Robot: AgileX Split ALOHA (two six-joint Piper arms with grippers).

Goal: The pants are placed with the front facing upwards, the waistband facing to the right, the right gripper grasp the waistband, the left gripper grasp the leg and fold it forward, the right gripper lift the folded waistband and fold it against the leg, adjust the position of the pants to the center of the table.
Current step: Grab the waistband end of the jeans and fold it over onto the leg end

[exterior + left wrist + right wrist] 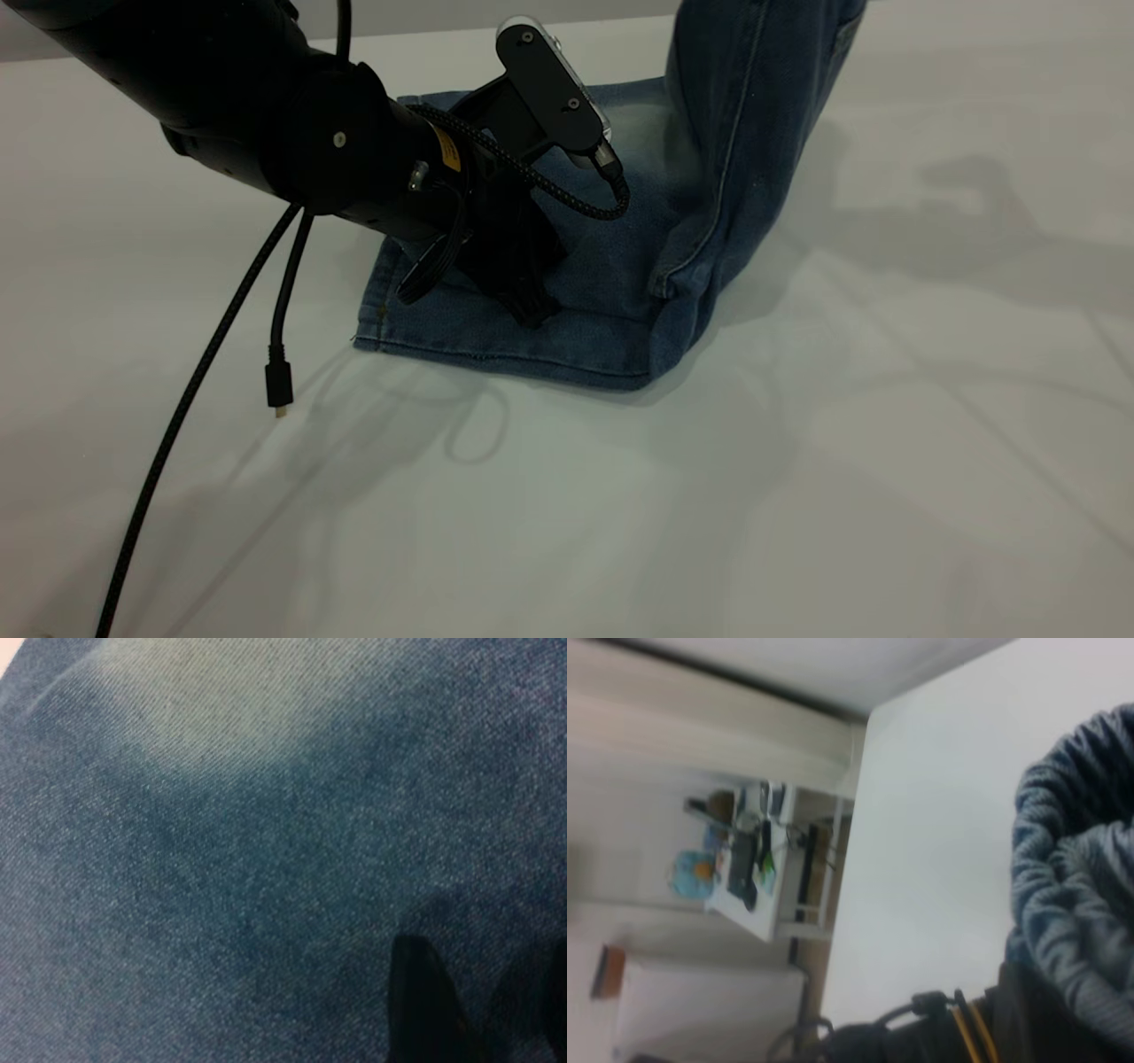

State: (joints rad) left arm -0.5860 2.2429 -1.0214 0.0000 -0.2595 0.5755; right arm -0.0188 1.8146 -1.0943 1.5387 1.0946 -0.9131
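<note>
The left gripper point(529, 307) is pressed down on the flat leg part of the pants point(611, 266), a little in from the near hem. In the left wrist view one dark fingertip point(423, 1001) is seen against the denim; whether the fingers are apart or together cannot be told.

The right gripper itself is not seen in the exterior view. In the right wrist view the ruched waistband point(1072, 877) bunches close against that arm's dark hardware, so a hold on it is judged likely, though the fingers are hidden.

The pants lie on the table point(797, 496) near the centre, toward the far side. The leg half is spread flat at the left; the waistband half rises steeply from a crease at the right of the flat part and leaves the exterior view at the far top edge.

The coming fold is judged to turn on this: the lifted half stands right of the pinned leg and must be carried leftward over the left gripper's spot, so that gripper would have to be cleared first
</note>
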